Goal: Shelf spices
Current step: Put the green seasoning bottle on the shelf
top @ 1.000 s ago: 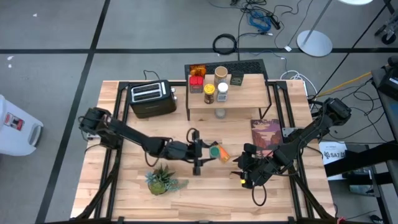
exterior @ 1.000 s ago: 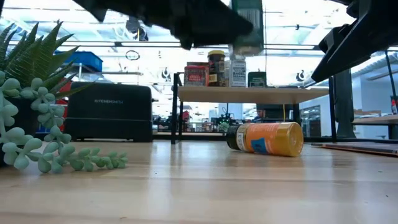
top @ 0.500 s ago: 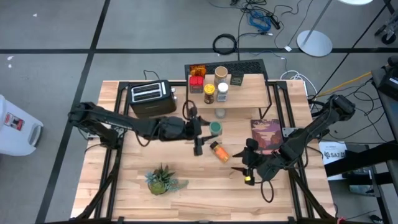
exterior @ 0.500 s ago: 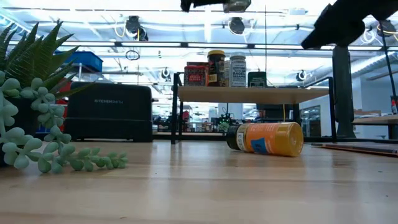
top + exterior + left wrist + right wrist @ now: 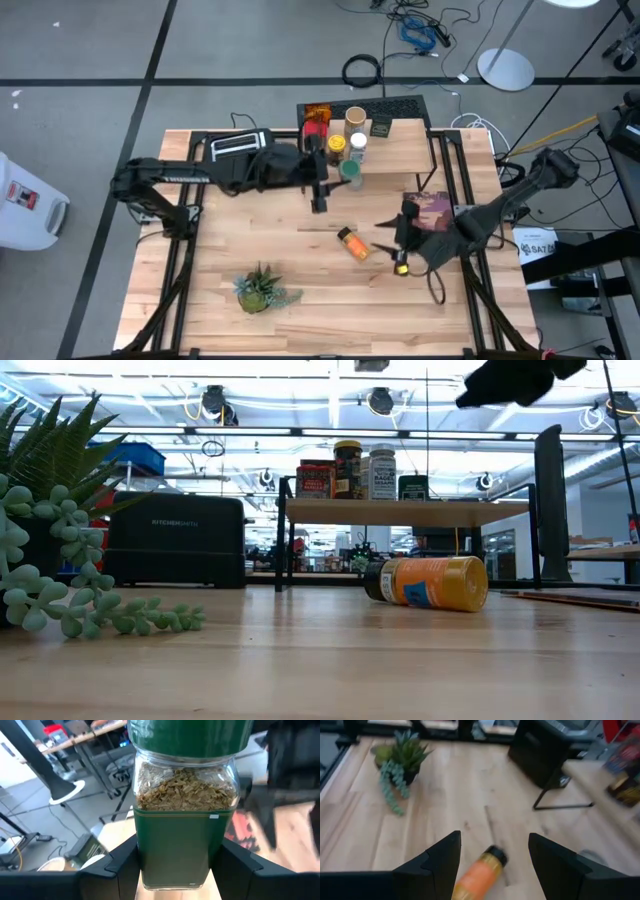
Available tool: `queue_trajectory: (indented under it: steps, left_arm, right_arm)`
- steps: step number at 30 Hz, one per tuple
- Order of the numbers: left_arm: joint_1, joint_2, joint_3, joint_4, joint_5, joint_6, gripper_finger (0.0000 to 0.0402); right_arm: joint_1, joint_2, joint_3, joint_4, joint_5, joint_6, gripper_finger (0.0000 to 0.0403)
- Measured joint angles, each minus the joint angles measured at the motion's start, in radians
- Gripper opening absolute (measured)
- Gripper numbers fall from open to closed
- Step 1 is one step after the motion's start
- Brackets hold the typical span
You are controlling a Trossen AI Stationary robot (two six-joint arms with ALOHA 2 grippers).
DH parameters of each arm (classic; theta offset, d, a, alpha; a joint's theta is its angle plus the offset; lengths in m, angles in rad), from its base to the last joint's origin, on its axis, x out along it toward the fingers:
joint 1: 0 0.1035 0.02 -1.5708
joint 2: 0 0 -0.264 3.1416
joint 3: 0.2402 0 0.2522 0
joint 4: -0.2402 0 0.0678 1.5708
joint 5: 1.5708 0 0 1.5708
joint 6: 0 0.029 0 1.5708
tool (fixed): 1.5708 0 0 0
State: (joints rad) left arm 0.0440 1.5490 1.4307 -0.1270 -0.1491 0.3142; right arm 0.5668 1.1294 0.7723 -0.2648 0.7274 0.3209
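My left gripper [image 5: 338, 176] is shut on a green-capped, green-labelled jar of dried herbs [image 5: 185, 820], held in the air just in front of the shelf [image 5: 395, 152]. The shelf's plank top carries several spices [image 5: 337, 147]; in the low view they stand in a row [image 5: 360, 472]. An orange bottle [image 5: 351, 243] lies on its side on the table [image 5: 428, 582]. My right gripper [image 5: 397, 247] hovers open to the right of it, and the bottle [image 5: 476, 876] shows below its fingers. My left gripper pinches the jar's lower body [image 5: 144, 862] between its two fingers, one on each green-labelled side. The fingers come nearly level from the table's left. The jar stands upright in the hold, cap up, lifted clear of the table.
A black toaster [image 5: 175, 540] stands at the far left, beside the shelf. A green potted plant [image 5: 260, 290] sits near the front edge. A flat printed book [image 5: 428, 212] lies at the right, under my right arm. Bare tabletop lies between the plant and the bottle.
My left gripper has risen and swung toward the far edge, carrying the jar from beside the orange bottle to the shelf's front. My right gripper has risen a little and moved slightly toward the far edge. The orange bottle has stayed put.
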Motion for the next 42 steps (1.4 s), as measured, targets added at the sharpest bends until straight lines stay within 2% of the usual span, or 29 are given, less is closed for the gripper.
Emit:
queue_trajectory:
  steps: [6,11,15,19,25,33,35,38,42]
  left_arm:
    - [0.103,0.001,0.027,-0.039,0.102,0.018,0.0203]
    - [0.148,0.001,0.028,-0.021,0.168,0.033,0.0203]
    - [0.164,0.001,0.028,-0.021,0.228,0.034,0.0203]
    - [0.166,0.001,0.028,-0.02,0.236,0.048,0.0203]
    - [0.165,0.002,0.028,-0.026,0.238,0.069,0.0203]
    - [0.166,0.015,0.028,-0.016,0.273,0.074,0.0203]
    - [0.166,0.027,0.028,-0.006,0.274,0.068,0.0203]
    - [0.166,0.041,0.028,-0.015,0.273,0.06,0.0203]
    - [0.165,0.046,0.028,-0.014,0.273,0.058,0.0203]
  right_arm:
    - [-0.088,-0.152,0.019,0.006,-0.047,-0.147,0.0222]
    - [-0.143,-0.239,0.084,-0.001,-0.048,-0.287,0.0222]
    - [-0.171,-0.268,0.179,-0.056,-0.054,-0.37,0.0222]
    - [-0.198,-0.253,0.337,-0.162,-0.08,-0.42,0.0222]
    - [-0.226,-0.148,0.656,-0.333,-0.107,-0.484,0.0222]
    - [-0.293,0.101,1.045,-0.622,-0.186,-0.551,0.0222]
    - [-0.319,0.166,1.127,-0.695,-0.188,-0.567,0.0222]
    - [-0.364,0.251,1.233,-0.779,-0.254,-0.58,0.0222]
    - [-0.416,0.322,1.32,-0.866,-0.308,-0.579,0.0222]
